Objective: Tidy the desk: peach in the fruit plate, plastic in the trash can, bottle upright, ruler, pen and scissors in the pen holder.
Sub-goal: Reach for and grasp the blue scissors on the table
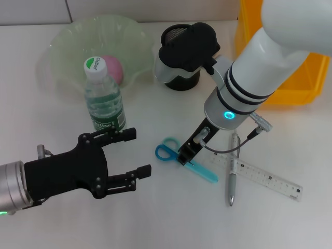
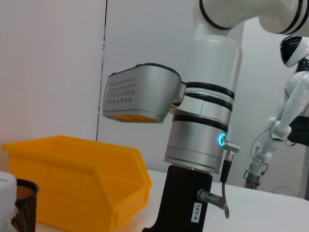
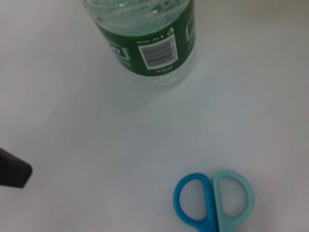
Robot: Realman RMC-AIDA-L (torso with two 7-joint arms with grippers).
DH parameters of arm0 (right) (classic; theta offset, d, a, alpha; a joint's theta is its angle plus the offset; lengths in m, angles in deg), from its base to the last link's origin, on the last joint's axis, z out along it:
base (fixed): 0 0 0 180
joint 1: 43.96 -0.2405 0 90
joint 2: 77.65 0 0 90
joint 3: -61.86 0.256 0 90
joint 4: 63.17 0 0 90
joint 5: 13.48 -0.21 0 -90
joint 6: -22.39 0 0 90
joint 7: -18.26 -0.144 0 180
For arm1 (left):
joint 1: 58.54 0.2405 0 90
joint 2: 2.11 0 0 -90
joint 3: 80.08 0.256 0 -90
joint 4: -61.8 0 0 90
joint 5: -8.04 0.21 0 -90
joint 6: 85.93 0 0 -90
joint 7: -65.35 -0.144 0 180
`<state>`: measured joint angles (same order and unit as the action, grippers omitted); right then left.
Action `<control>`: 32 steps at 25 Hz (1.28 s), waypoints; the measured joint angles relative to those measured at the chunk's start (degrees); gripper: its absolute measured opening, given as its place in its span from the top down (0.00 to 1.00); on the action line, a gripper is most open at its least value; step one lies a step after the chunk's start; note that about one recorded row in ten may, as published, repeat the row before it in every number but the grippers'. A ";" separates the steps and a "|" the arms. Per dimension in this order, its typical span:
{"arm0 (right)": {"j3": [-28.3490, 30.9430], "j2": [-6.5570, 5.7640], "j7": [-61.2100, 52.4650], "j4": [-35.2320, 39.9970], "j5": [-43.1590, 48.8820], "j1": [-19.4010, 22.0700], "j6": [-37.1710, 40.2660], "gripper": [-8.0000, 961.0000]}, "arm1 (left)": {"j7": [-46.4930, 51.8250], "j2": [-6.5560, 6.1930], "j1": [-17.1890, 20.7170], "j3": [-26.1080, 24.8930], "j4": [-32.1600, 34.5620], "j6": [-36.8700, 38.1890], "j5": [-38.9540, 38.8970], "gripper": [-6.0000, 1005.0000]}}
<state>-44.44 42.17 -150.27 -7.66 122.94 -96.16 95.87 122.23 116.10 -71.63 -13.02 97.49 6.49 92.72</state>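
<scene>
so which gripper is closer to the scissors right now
Right. The right gripper is down at the scissors, by the handles. The left gripper is open, off to their left, near the bottle.

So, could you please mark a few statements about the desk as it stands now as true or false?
1. The bottle stands upright with its cap on. True.
2. The peach lies on the bare table beside the ruler. False: it sits in the fruit plate.
3. The right tool is down at the scissors. True.
4. The pen is already in the pen holder. False: it lies on the table, across the ruler.
5. The left tool grips the bottle. False: it is open, just in front of the bottle and not touching it.
</scene>
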 joint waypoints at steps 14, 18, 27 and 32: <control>-2.09 0.07 0.04 -0.48 -0.40 -0.46 -0.38 0.63 | 0.15 0.00 -0.09 0.00 0.00 0.03 -0.13 0.19; -2.34 0.07 0.04 -0.68 -0.40 -0.53 -0.46 0.63 | 0.15 0.00 -0.09 0.00 0.00 0.04 -0.14 0.19; -2.35 0.07 0.04 -0.94 -0.24 -0.61 -0.54 0.64 | 0.16 0.00 -0.09 0.00 0.00 0.05 -0.23 0.19; -2.34 0.07 0.06 -1.28 -0.20 -0.62 -0.54 0.64 | 0.16 0.00 -0.09 0.00 0.00 0.04 -0.23 0.19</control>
<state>-46.78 42.23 -150.20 -8.94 122.74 -96.79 95.33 122.39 116.10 -71.72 -13.02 97.49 6.53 92.49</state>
